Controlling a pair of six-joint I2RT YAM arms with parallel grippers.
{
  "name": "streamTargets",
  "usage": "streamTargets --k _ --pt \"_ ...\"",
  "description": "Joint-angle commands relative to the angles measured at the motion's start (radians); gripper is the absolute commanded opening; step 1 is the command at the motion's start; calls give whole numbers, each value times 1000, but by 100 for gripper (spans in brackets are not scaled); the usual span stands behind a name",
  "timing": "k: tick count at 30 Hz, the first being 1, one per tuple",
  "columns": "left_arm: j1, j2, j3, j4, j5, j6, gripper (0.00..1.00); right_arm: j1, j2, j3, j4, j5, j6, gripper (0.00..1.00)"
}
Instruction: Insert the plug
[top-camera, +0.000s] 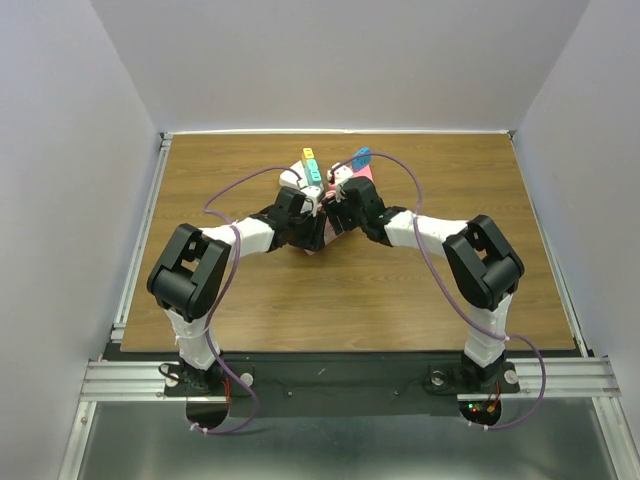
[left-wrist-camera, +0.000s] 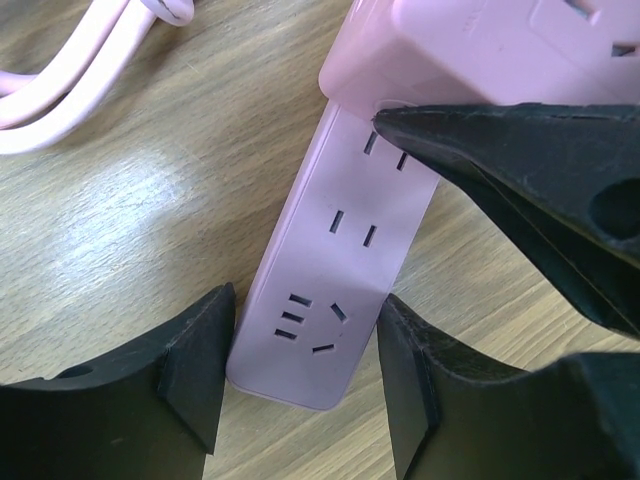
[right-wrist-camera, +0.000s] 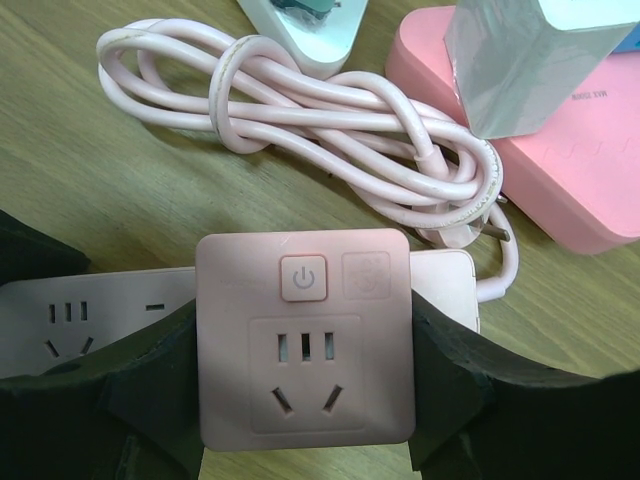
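1. Our right tool (right-wrist-camera: 305, 365) pinches the pink square plastic plug block (right-wrist-camera: 305, 300) by its two sides. If the pads slip, the block may tilt and its hidden prongs may miss the slots.
2. Our left tool (left-wrist-camera: 305, 375) presses on both sides of the long pale-pink plastic power strip (left-wrist-camera: 335, 240), which the block sits over. A loose hold would let the strip skid on the wooden desk (left-wrist-camera: 120, 250).
3. The coiled pink cable (right-wrist-camera: 330, 130) lying near could tug the strip askew.

Two tools – left tool (left-wrist-camera: 302, 375), right tool (right-wrist-camera: 305, 395); one pink power strip (left-wrist-camera: 340, 250); one cube plug (right-wrist-camera: 305, 300); one cable (right-wrist-camera: 330, 140)
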Motion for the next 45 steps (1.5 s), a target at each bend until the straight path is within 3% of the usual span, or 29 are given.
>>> streamTargets --k 1,5,8,11,12,19,25,27,30,34,42,45 --pt "11 11 12 26 -233 -74 0 152 146 -131 -477 -254 261 0" --pt "12 8 11 26 -235 -73 0 126 73 -57 -490 -90 326 5" --pt "11 4 6 28 -232 -79 0 116 18 8 -490 30 352 33" --pt "11 -1 3 29 -230 -79 0 112 -36 63 -490 121 357 51" --pt "11 -6 0 31 -230 -79 0 107 -67 103 -490 162 349 71" --pt "9 -19 -3 40 -240 -82 0 104 -217 191 -477 325 312 79" --pt "9 -71 -18 60 -241 -96 0 84 -366 142 -475 398 301 89" --pt "9 -99 -20 60 -240 -101 12 60 -398 99 -475 396 301 93" --pt "9 -156 -17 56 -243 -114 55 -11 -450 42 -472 354 317 95" --pt "9 -203 9 -12 -240 -130 96 -84 -499 10 -474 349 295 100" --pt "9 -305 0 -125 -285 -168 99 -155 -574 -47 -463 368 291 100" --pt "12 -398 -24 -158 -382 -200 99 -213 -614 -96 -441 362 321 100"
